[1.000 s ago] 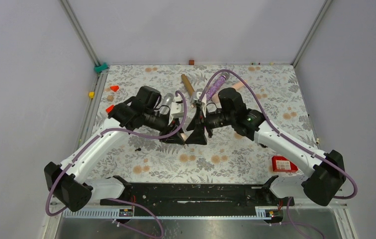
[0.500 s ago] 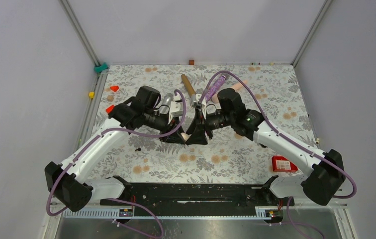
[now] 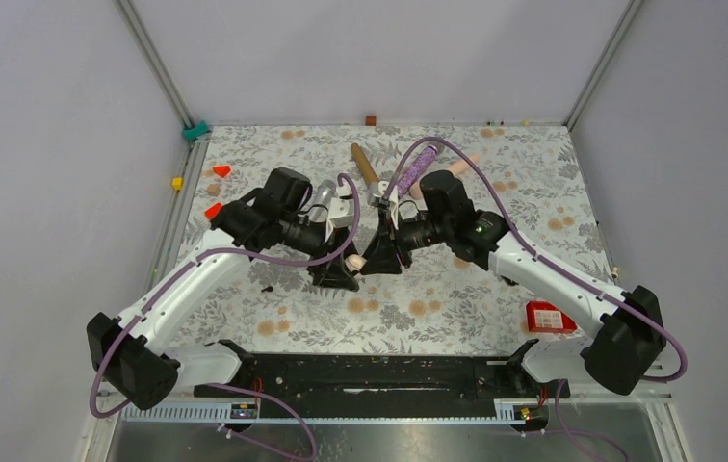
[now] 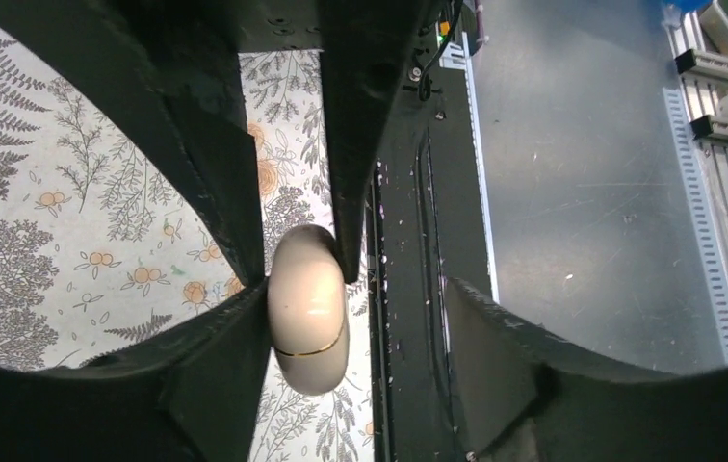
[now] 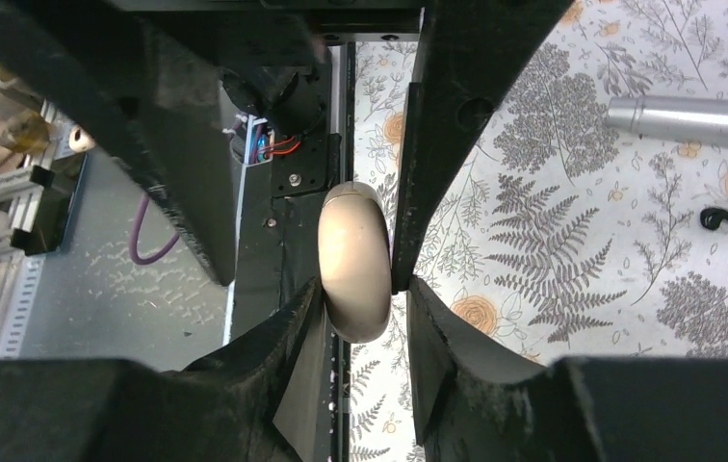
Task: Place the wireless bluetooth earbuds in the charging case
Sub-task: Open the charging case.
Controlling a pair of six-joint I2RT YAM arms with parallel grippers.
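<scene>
Cream charging case (image 4: pixel 307 308): shut along its seam, contents hidden, mid-frame between both grippers.
Earbud (image 5: pixel 723 219): black, on the floral cloth (image 5: pixel 553 250), left of frame, outside the charging case.
Right gripper (image 5: pixel 363 284): now pinching the charging case.
Left gripper (image 4: pixel 358 289): has let go, one finger touching.

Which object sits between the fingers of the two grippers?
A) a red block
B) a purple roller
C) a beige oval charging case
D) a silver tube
C: both wrist views show the charging case between the fingers of the right gripper, touching one finger of the left gripper.
</scene>
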